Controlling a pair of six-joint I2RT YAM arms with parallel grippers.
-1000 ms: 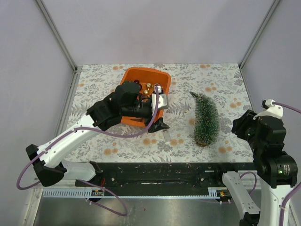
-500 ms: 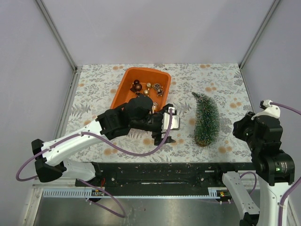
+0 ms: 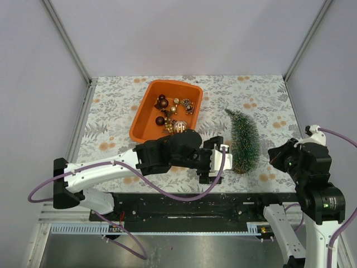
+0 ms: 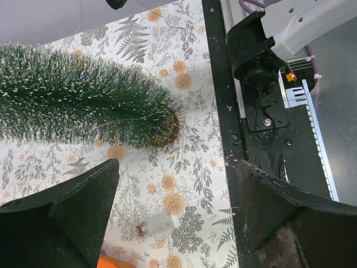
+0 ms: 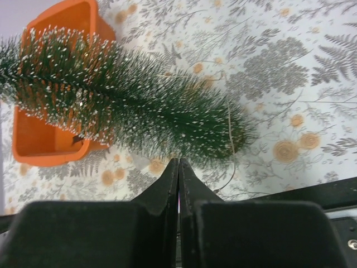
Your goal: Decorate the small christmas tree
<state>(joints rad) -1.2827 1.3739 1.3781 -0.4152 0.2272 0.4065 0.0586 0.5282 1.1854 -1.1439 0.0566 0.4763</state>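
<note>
Your left claw point(image 3: 218, 161) stands wide open with nothing between its fingers point(image 4: 61, 218). The small christmas tree point(image 3: 244, 142) lies on its side on the floral desk point(image 3: 111, 111) just ahead of that claw. In the left wrist view the tree runs across the claw's line, its round brown base point(image 4: 167, 131) in front of the gap and its tip off to the left. A small clear plastic piece point(image 4: 158, 225) lies on the desk under the open gap, nearer the claw than the tree.

Your right claw point(image 5: 178, 164) is fully closed, its tips pressed together and holding nothing. It points at the tree from the other side, close to the foliage but not touching it. Past the tree from this claw sits the orange tub point(image 3: 173, 82), with brown and gold baubles point(image 3: 173, 111) inside.
</note>
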